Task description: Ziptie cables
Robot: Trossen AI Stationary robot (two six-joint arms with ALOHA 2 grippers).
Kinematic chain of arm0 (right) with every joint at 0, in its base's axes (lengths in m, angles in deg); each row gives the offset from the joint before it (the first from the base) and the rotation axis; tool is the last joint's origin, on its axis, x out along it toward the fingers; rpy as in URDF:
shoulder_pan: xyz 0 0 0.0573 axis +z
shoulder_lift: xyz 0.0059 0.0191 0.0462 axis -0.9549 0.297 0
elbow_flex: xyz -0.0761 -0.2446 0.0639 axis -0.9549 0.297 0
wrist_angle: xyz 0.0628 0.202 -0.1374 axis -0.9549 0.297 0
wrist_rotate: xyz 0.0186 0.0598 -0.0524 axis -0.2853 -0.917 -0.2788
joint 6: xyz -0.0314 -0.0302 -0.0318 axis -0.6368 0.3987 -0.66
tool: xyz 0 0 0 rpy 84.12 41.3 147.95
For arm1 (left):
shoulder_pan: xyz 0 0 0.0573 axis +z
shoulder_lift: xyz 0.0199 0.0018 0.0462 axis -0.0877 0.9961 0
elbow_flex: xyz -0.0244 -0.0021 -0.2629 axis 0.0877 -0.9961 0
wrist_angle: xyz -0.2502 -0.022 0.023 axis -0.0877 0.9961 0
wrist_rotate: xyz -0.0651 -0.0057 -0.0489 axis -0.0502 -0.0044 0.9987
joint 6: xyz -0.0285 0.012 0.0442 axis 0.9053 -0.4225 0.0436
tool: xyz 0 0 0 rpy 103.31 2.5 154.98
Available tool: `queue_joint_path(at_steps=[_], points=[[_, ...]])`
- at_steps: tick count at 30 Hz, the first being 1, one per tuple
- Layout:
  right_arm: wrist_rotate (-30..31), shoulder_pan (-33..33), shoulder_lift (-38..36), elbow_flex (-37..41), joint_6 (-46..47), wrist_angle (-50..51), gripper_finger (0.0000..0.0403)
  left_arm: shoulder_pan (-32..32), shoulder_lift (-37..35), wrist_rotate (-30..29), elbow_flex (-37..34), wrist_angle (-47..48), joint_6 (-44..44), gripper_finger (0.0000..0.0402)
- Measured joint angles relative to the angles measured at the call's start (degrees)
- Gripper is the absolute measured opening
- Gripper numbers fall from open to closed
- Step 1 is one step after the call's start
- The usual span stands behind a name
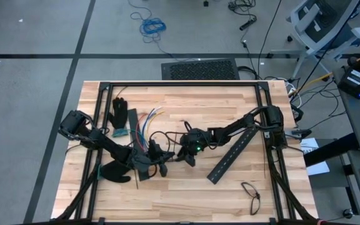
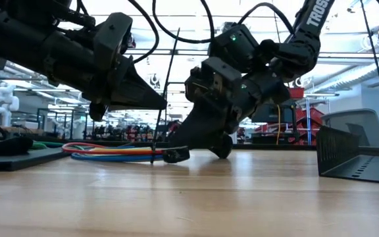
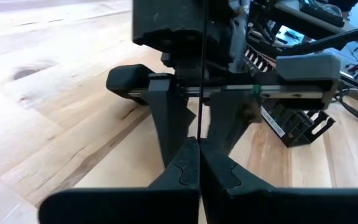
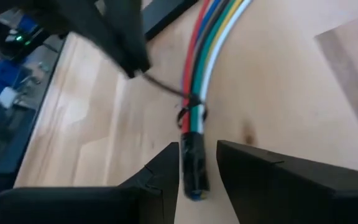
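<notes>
My left fingers (image 3: 199, 163) are pressed shut on a ziptie (image 3: 200, 74) standing upright; my right fingers (image 4: 197, 163) are part open around the cables' black-wrapped end, flat on the pale wooden table (image 1: 186, 187), a workshop hall behind

Two matte black jointed arms, black cables looping off each; right arm's wrist shows a small green light and white lettering on its link, each tool ends in dark angular wedge-shaped fingers.
</notes>
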Motion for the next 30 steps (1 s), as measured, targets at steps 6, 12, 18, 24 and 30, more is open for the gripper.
queue_joint_path(at_steps=[6,12,18,24,30], points=[[6.40,0.47,0.93,-0.04,1.35,-1.21,0.0105,0.00,0.00,-0.04,0.00,-0.54,0.33,0.0000],[8.19,0.36,0.97,-0.04,1.53,-1.40,0.0105,0.09,0.00,-0.90,0.00,-1.33,0.35,0.0000],[9.14,0.95,3.19,-2.43,1.27,-3.42,0.0105,0.13,0.00,-1.75,0.00,-1.33,0.35,0.0000],[8.44,1.57,5.62,-7.73,0.07,0.04,0.0105,0.13,0.00,-2.55,0.00,-1.23,0.35,0.0000],[6.66,0.50,5.52,-9.20,-4.13,8.05,0.0105,0.13,0.00,-2.99,-0.02,-1.09,-0.02,0.0000]])
